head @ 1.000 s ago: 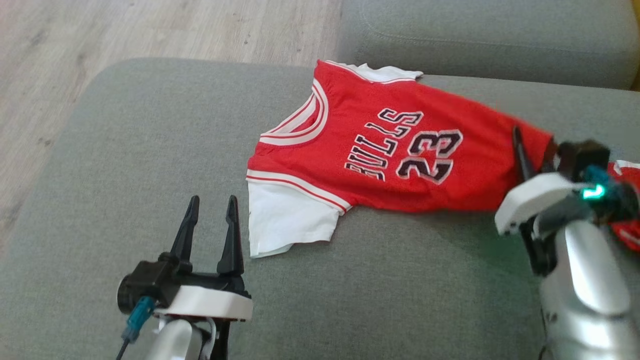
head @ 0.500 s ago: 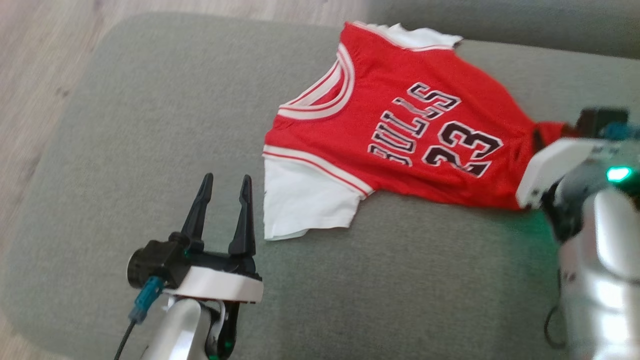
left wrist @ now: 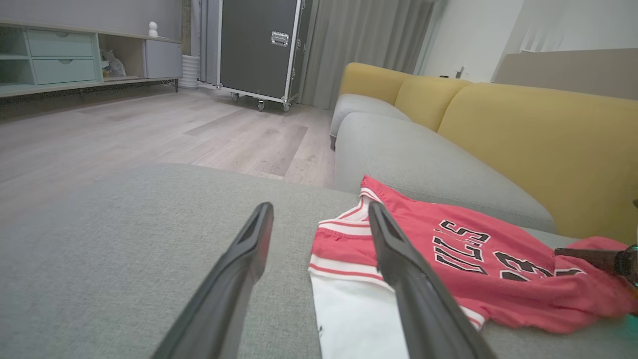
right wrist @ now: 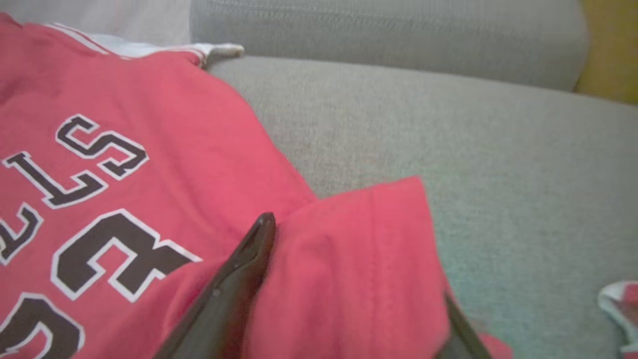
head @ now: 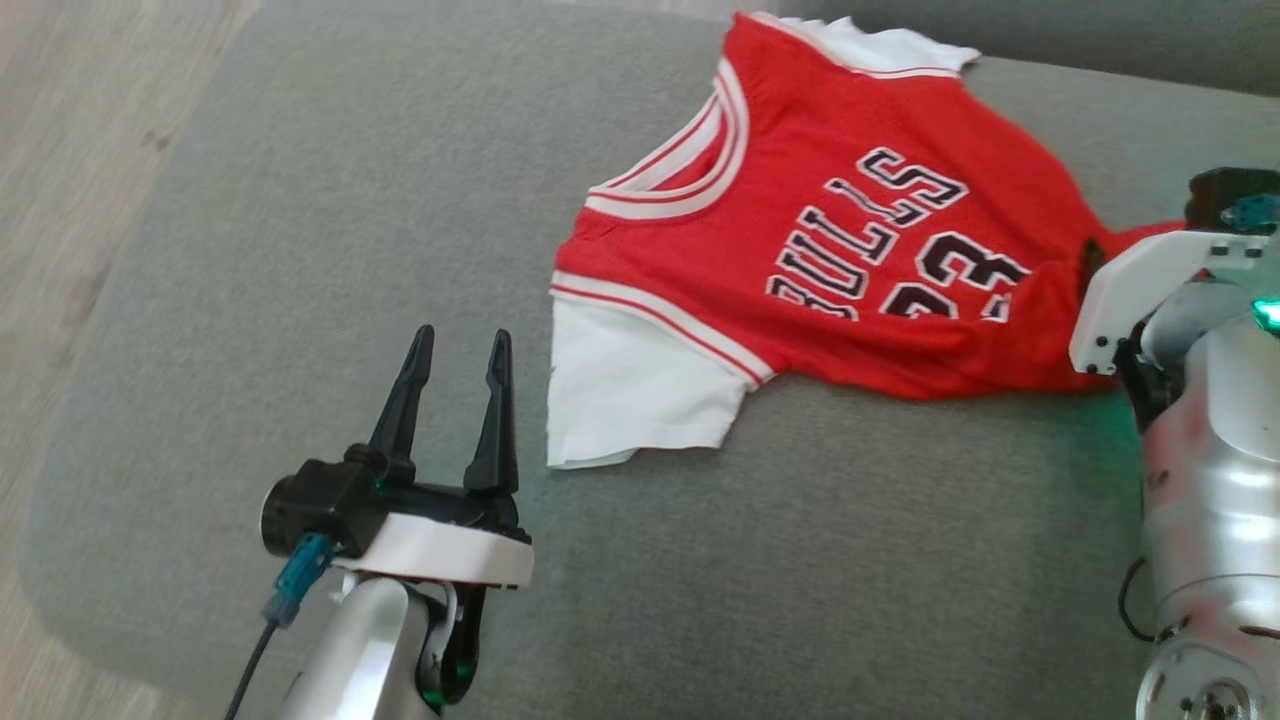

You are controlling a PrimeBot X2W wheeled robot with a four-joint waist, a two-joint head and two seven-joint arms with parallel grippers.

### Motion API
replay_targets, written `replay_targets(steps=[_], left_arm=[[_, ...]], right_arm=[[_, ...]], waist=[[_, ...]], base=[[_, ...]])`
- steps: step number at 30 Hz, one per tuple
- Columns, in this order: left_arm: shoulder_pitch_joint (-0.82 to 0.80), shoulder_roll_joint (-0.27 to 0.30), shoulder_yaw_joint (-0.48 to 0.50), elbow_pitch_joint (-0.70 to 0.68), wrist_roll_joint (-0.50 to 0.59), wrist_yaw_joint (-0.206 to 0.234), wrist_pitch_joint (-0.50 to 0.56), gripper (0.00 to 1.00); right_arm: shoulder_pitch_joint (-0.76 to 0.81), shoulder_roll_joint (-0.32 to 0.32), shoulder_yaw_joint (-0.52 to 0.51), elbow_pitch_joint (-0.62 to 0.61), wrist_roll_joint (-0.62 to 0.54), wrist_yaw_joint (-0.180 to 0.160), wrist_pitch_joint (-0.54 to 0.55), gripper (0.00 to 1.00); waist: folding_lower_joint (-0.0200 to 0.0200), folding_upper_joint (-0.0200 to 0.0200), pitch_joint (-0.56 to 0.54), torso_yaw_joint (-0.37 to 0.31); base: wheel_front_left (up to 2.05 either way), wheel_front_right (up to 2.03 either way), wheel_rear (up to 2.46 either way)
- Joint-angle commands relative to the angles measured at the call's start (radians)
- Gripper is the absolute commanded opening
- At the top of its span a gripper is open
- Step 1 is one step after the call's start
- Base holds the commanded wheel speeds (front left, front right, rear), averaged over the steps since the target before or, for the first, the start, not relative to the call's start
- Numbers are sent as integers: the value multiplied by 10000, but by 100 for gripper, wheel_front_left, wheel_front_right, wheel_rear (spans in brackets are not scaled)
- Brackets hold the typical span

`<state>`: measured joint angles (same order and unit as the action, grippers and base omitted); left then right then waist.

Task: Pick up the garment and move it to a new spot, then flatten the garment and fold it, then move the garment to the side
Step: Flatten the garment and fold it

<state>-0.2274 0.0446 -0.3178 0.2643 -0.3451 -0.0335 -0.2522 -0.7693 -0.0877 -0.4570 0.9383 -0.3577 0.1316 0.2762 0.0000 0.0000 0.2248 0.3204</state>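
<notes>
Nearest the camera, the left gripper [head: 462, 335] hovers over the grey fabric sofa cushion [head: 300, 250], just to the left of the white sleeve of the red basketball jersey with black "BULLS 23" lettering [head: 800, 250]. Its two long dark fingers are spread wide, with nothing between them and nothing touching them. At the jersey's hem end, the right gripper [right wrist: 356, 259] has its fingers standing well apart. One finger lies on top of the red cloth beside the "23", and the other is half covered by a folded-over flap of the hem, so loose cloth lies between the fingers but is not pinched. The jersey lies face up on the cushion, mostly flat. Its striped neckline points towards the pale wooden floor [head: 60, 150] and its second white sleeve lies on the far side. Beyond the jersey, the left wrist view shows a further grey seat cushion [left wrist: 423, 164] and the mustard-yellow backrest [left wrist: 538, 139] behind it. A second earlier the right fingers were pressed together on the hem corner, pulling the cloth taut towards the arm; now they have parted and the hem sags into a fold. The left gripper keeps the same spread and the same place beside the sleeve. The whole head view has shifted, which is the camera moving, not the jersey.
</notes>
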Motion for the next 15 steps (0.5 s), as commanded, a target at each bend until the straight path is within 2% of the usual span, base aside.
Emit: replay_targets(steps=[1,8,15], left_arm=[[-258,57,420,-283,6,47,-95,100],[-65,57,614,-342,197,29,-95,100],[283,57,923,-501,310,19,-95,100]], right_arm=[[-464,112,262,-201,-208,-9,-539,100],[-213,282,370,55,-102,-9,-1930,100],[507,368,1200,-116,920,-9,-3412,100]], waist=[[0,0,-258,-331],[0,0,-892,-1238],[0,0,-1606,-2202]], base=[[0,0,0],[0,0,0],[0,0,0]])
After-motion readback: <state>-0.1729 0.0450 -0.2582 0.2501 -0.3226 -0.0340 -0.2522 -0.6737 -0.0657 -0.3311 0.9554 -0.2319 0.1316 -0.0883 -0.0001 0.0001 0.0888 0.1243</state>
